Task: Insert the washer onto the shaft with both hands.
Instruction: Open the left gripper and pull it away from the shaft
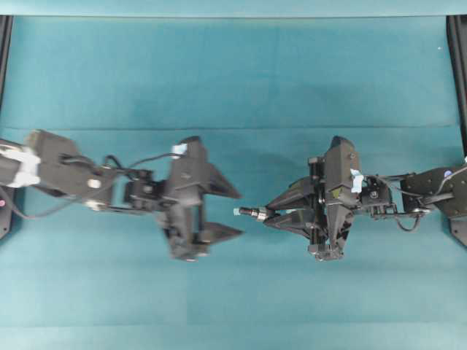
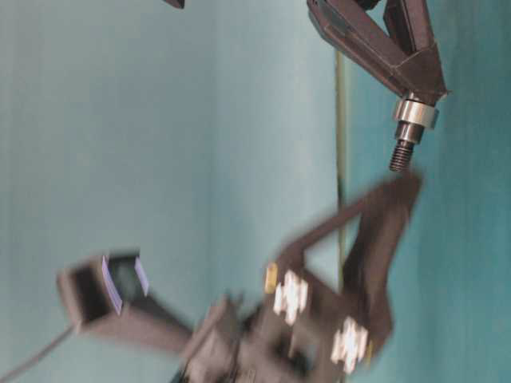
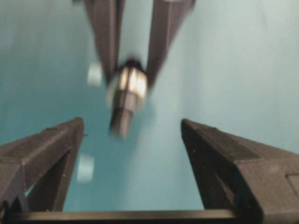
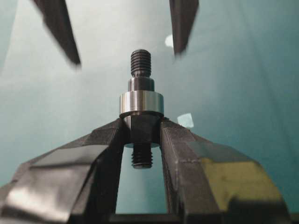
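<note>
Left gripper [image 1: 232, 211] stands wide apart and empty, fingers blurred, just clear of the shaft tip. Between the two arms, above the teal counter [image 1: 233, 73], the shaft [image 4: 140, 116] is held level, threaded end toward the left gripper. The washer [image 4: 140, 103] sits around the shaft, seated against the collar just beyond the holding fingertips. Right gripper [image 1: 266, 216] is clamped tight on the shaft body. Judgement: insertion appears complete; nothing evident remains beyond withdrawal.

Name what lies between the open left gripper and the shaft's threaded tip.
Nothing: only bare teal table shows between left gripper and shaft, clearest in the overhead view.
</note>
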### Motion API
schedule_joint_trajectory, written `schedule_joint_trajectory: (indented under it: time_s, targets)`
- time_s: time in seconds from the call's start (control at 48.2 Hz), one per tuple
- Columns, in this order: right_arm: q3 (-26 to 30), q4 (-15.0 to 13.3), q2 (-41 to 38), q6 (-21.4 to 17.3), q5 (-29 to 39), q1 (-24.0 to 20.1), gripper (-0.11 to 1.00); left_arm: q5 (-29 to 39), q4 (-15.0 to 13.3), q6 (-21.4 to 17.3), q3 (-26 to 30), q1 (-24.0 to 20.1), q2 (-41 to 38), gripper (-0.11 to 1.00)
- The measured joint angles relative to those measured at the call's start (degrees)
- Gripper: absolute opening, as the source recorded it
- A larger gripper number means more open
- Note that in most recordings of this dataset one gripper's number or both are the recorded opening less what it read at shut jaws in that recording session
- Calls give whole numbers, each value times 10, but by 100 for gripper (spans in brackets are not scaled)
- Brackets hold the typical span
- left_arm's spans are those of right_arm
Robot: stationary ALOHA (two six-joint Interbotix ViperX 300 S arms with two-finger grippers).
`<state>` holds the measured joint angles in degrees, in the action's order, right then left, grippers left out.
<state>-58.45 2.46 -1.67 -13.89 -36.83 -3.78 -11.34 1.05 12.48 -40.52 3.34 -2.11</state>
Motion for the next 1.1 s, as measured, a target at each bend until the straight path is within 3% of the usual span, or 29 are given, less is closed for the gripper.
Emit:
schedule_joint_trajectory:
  time_s: [0.311, 0.581, 1.099]
  targets:
    - [0, 0, 0, 0, 0, -4, 0, 53, 0, -3, -79, 0, 122, 90]
    - [0, 0, 0, 0, 0, -4, 0, 61, 0, -33, -123, 2, 202, 90]
    - [0, 0, 0, 0, 1, -4, 0, 63, 0, -38, -131, 2, 217, 90]
